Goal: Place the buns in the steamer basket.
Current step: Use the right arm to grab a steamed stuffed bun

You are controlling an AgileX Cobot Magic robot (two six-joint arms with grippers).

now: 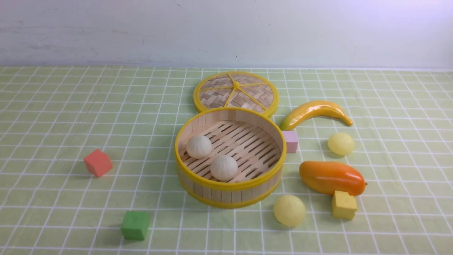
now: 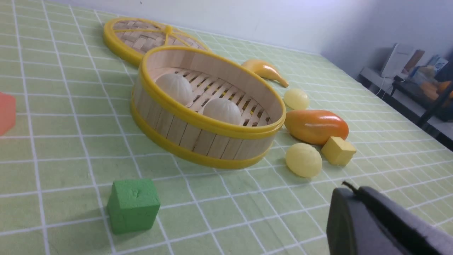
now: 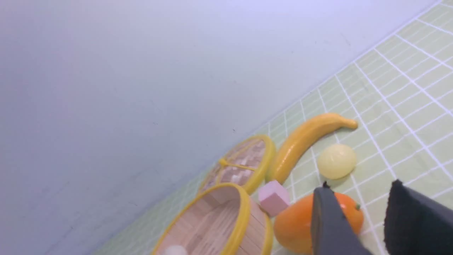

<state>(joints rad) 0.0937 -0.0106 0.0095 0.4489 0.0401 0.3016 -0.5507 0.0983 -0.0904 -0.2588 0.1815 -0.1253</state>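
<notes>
Sitting mid-counter: round bamboo steamer basket [image 1: 230,186] with an upright wood-strip wall, slatted floor and glossy yellow plastic rims top and bottom. Two matte, domed, faintly pleated buns lie on its slats. The rear off-white bun [image 1: 199,146] is near the left wall and the front off-white bun [image 1: 223,167] is toward the front rim, the two apart.

Two smooth, slightly translucent buns are outside, on the counter to the basket's right. The far pale yellow bun [image 1: 341,143] lies between the glossy curved yellow plastic banana [image 1: 315,111] and the shiny orange mango [image 1: 331,177]. The near pale yellow bun [image 1: 289,210] is just beside the basket's front right.

A flat woven bamboo lid [image 1: 236,92] with yellow rim and spokes lies directly behind the basket. Foam-looking cubes:
- pink cube [image 1: 291,141], just beside the basket's right wall
- yellow cube [image 1: 343,205], at the mango's front end
- red cube [image 1: 98,162], well apart to the left
- green cube [image 1: 135,225], also well apart to the left

Pale green cloth with a white grid covers the counter [image 1: 53,106]. A plain off-white wall [image 1: 226,32] stands behind. The left wrist view shows a side shelf with clutter, too blurred to identify.

The left tool [image 2: 350,193] is dark, pressed together, holding nothing, and hangs high in front of the basket. The right tool [image 3: 361,187] has its fingers spread with nothing between them, out in front of the mango.
</notes>
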